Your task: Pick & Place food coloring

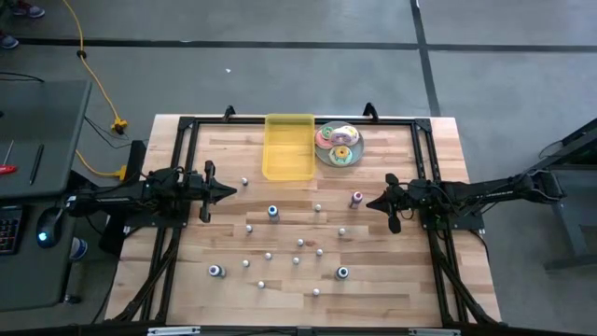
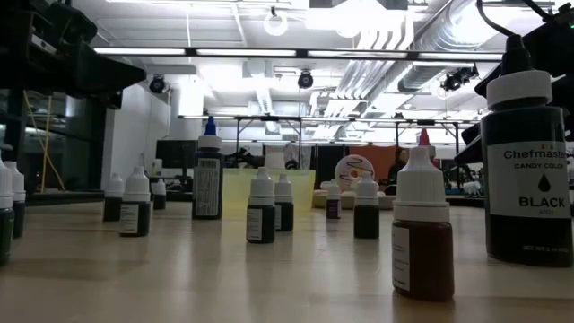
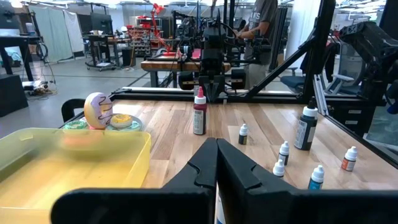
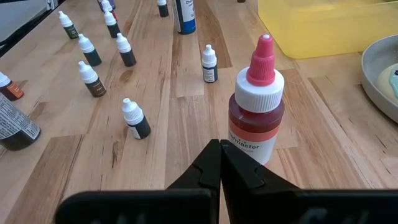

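The food coloring bottles stand upright on their bases, scattered over the middle and near part of the wooden table; most are tiny with white caps, a few are larger. A red bottle with a pink cap stands just beyond my right gripper, which is shut and hovers at the table's right. My left gripper is shut too and waits at the table's left, pointing toward the bottles.
A yellow tray sits at the far middle of the table, with a grey plate of doughnuts to its right. A black frame runs along the table's sides. A person stands beyond the table.
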